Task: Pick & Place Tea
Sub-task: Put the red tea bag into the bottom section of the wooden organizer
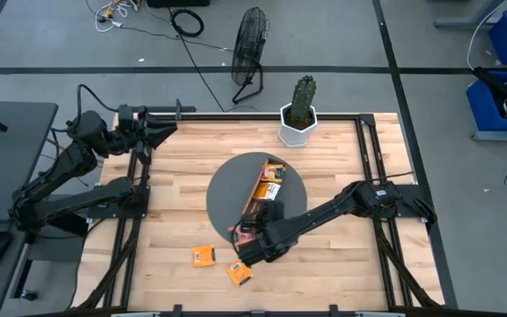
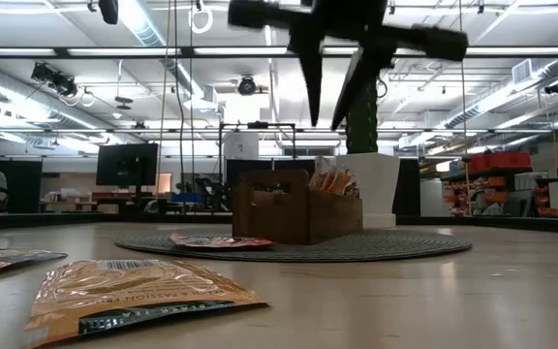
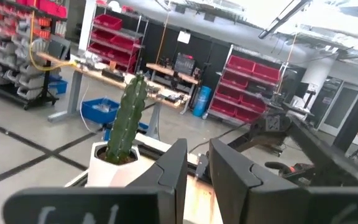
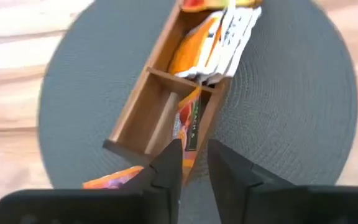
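Tea sachets [image 1: 274, 173] fill the upper compartment of the wooden tray [image 1: 255, 195], standing on edge in a row. The tray sits on a round grey mat [image 1: 227, 180] at the middle of the high view, its long axis running from lower left to upper right. In the right wrist view one orange sachet [image 4: 190, 121] stands tilted in the near compartment, its long side pointing down toward the fingers, while the rest of that compartment looks bare. Another sachet [image 4: 114, 178] lies flat on the mat by the tray's lower end. Two more lie on the bare table [image 1: 341, 264] below the mat: one [image 1: 204, 255] at lower centre-left, one [image 1: 239, 272] just right of it (turned cornerwise).

The right gripper [image 1: 255, 239] hangs over the tray's lower end, its jaws parted by a narrow gap and grasping nothing. The left gripper [image 1: 161, 132] waits at the upper left of the table, jaws slightly apart and bare, facing a potted cactus [image 1: 302, 110].
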Tool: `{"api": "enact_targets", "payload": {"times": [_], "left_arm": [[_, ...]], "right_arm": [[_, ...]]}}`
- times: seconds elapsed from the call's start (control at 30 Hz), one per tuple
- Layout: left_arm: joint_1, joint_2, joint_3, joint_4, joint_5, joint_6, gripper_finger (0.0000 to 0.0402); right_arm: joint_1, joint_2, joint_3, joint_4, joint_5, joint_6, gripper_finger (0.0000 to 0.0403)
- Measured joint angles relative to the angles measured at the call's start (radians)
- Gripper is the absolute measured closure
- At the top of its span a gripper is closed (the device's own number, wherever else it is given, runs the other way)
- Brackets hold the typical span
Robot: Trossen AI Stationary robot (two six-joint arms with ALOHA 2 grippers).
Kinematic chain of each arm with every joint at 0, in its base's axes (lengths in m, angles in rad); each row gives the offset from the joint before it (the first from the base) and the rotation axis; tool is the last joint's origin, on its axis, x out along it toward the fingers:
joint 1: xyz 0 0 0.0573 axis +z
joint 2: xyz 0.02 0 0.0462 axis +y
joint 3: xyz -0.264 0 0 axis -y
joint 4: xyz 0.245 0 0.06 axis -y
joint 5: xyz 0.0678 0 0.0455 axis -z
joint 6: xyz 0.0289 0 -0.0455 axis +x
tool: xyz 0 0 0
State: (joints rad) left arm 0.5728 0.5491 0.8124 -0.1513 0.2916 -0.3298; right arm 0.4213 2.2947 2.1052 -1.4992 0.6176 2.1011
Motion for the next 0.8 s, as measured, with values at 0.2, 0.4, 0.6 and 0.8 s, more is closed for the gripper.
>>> {"api": "enact_targets", "payload": {"times": [0.2, 0.4, 0.6, 0.8], "left_arm": [[0.0, 0.0, -0.001, -0.106, 0.007, -0.025, 0.033], [-0.001, 0.015, -0.001, -0.264, 0.106, -0.004, 0.033], [-0.012, 0.037, -0.001, -0.419, 0.222, 0.045, 0.033], [-0.084, 0.093, -0.001, -0.585, 0.356, -0.002, 0.033]], "right_arm": [[0.04, -0.074, 0.0, -0.033, 0.086, -0.057, 0.0313], [0.069, -0.152, 0.0, -0.025, 0.091, -0.243, 0.0313], [0.085, -0.213, 0.0, -0.023, 0.09, -0.451, 0.0313], [0.1, -0.255, 0.0, -0.028, 0.1, -0.551, 0.0313]]}}
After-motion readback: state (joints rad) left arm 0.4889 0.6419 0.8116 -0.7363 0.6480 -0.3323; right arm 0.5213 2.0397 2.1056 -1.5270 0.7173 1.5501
